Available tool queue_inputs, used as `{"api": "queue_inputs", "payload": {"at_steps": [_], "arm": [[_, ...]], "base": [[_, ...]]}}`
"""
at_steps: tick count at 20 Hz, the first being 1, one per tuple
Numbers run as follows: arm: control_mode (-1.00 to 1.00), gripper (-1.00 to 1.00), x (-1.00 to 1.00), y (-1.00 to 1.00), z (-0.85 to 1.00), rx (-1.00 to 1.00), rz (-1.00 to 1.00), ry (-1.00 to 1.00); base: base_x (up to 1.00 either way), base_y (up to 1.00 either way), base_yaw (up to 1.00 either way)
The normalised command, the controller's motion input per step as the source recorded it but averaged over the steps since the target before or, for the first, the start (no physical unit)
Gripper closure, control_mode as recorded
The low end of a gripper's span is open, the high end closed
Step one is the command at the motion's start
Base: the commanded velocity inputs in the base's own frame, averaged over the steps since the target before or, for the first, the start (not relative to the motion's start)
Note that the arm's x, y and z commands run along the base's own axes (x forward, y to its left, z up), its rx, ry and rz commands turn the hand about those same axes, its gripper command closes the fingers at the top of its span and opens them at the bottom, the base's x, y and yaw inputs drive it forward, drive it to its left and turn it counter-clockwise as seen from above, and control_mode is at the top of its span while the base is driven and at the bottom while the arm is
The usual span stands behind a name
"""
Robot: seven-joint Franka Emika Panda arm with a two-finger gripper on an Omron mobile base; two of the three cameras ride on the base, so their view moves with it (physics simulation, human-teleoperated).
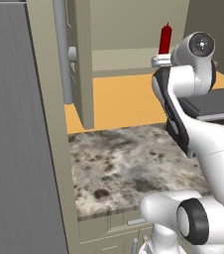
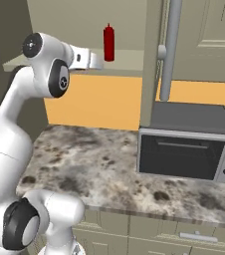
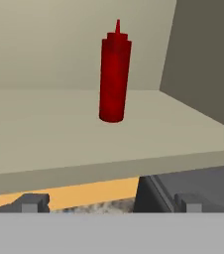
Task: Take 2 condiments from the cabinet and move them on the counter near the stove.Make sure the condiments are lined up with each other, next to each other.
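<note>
The red squeeze bottle (image 3: 115, 74) stands upright on the beige inner shelf (image 3: 44, 129) of the open wall cabinet (image 1: 139, 30), set back from the shelf's front edge and nearer its right end, where the cabinet's side wall rises just beyond it. In the left base view the bottle's top half (image 1: 165, 38) pokes up behind the arm's wrist; in the right base view it (image 2: 109, 43) stands just right of the hand, set back from the shelf's front edge. The claw (image 3: 111, 202) is spread as wide as it goes and holds nothing: its two dark fingertips (image 3: 30, 202) sit low in the hand view, far apart, below the shelf's front lip, with the bottle well beyond them and centred between them. The white arm (image 2: 45, 69) reaches up from the base with the hand level with the shelf, pointing into the cabinet. The cabinet's door (image 1: 82, 59) hangs open, its slim metal handle (image 1: 62, 49) running vertically along it. Below, the mottled grey stone table (image 1: 129, 168) lies bare at its middle, backed by an orange wall (image 2: 99, 104). A steel toaster oven (image 2: 184, 152) with a dark glass door and side knobs sits at the table's right rear. Beige drawers (image 2: 184, 231) line the table's front edge beneath. A tall grey panel (image 1: 15, 139) fills the left of the left base view.
</note>
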Motion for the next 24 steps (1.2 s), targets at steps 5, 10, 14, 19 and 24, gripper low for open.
{"api": "queue_inputs", "payload": {"at_steps": [5, 10, 14, 19, 24], "arm": [[-1.00, -1.00, 0.46, -0.13, 0.04, 0.00, -0.04, 0.00], [-1.00, -1.00, 0.38, -0.15, 0.12, 0.00, -0.04, 0.00], [-1.00, -1.00, 0.26, -0.09, 0.15, 0.00, -0.02, -0.03], [-1.00, -1.00, 0.25, -0.01, 0.09, 0.00, 0.00, -0.01], [-1.00, -1.00, 0.21, 0.00, 0.04, 0.00, 0.00, 0.00]], "base": [[0.00, 0.00, 0.00], [0.00, 0.00, 0.00], [0.00, 0.00, 0.00], [0.00, 0.00, 0.00], [0.00, 0.00, 0.00]]}}
